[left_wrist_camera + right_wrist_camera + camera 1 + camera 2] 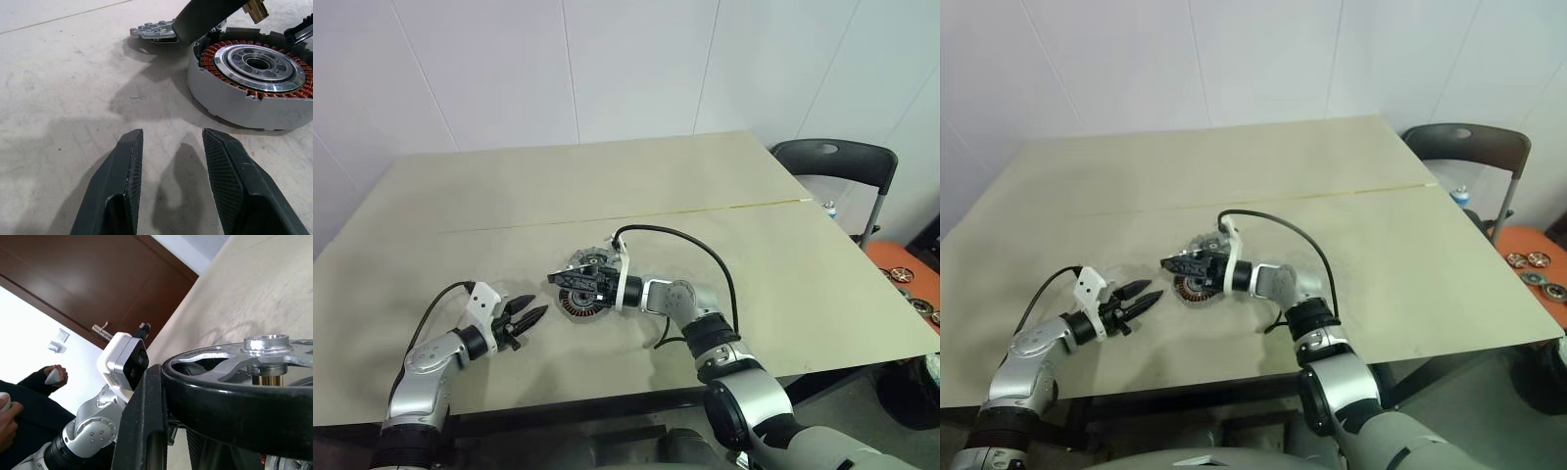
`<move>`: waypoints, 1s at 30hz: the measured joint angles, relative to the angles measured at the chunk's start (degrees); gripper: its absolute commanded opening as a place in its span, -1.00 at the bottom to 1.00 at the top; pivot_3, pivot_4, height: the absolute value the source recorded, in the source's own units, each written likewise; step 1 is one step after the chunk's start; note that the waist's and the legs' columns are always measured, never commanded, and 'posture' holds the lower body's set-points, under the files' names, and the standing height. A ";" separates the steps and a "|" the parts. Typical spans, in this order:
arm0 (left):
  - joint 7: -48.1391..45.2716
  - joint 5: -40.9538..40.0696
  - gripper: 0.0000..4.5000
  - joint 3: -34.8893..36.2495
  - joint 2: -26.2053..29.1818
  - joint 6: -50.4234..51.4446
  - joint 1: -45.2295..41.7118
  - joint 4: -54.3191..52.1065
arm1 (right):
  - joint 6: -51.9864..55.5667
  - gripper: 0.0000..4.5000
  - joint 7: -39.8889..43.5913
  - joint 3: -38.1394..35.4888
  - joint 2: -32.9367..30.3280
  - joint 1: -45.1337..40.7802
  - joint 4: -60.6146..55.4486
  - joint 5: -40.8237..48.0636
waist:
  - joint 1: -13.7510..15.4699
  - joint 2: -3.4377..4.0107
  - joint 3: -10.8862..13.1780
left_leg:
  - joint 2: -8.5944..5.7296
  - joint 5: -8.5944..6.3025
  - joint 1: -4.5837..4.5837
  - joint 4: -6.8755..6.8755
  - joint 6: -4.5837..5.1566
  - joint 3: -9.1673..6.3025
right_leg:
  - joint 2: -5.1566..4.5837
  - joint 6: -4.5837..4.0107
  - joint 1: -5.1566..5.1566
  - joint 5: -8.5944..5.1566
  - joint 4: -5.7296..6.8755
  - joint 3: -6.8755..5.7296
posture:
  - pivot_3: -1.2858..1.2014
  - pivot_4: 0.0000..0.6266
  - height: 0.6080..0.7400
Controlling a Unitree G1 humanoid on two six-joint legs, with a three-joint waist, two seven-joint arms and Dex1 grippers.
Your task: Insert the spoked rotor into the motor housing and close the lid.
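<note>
The motor housing [254, 78] lies flat near the middle of the table, its copper windings ringing a silver centre. Just above it my right gripper [570, 280] points level toward the left and is shut on the spoked rotor [230, 396], a black ring with silver spokes and hub that hangs tilted over the housing [579, 305]. The lid [590, 258], a notched silver-grey disc, rests on the table directly behind the housing and also appears in the left wrist view [154, 30]. My left gripper [524, 318] hovers low to the left of the housing, open, nothing between its fingers [122, 181].
A black cable [705, 250] loops up from my right wrist. A dark chair [837, 162] stands past the table's right edge, with an orange tray of discs [906, 269] on the floor beside it. A person's hand [51, 376] shows beyond my left arm.
</note>
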 measured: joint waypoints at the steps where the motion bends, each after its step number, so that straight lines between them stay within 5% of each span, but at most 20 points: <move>1: 0.00 0.00 -0.09 -0.05 0.00 0.00 0.00 0.00 | 0.00 -0.92 0.18 0.06 -0.04 0.01 0.00 -0.12 | -0.01 0.00 0.00 | 0.00 0.00 0.00 0.00 0.00 0.00 | 0.00 0.00 0.00 0.00 0.00 0.00 | 0.03 -1.00 1.00; 30: 0.06 -0.01 -0.09 -1.07 -0.04 0.05 0.01 -0.02 | -0.71 -0.92 0.80 0.77 -1.71 -0.27 -0.68 -0.76 | -0.01 0.00 0.00 | 0.00 0.00 0.01 0.00 0.00 0.00 | 0.00 0.00 0.01 0.00 0.00 0.00 | 0.03 -1.00 1.00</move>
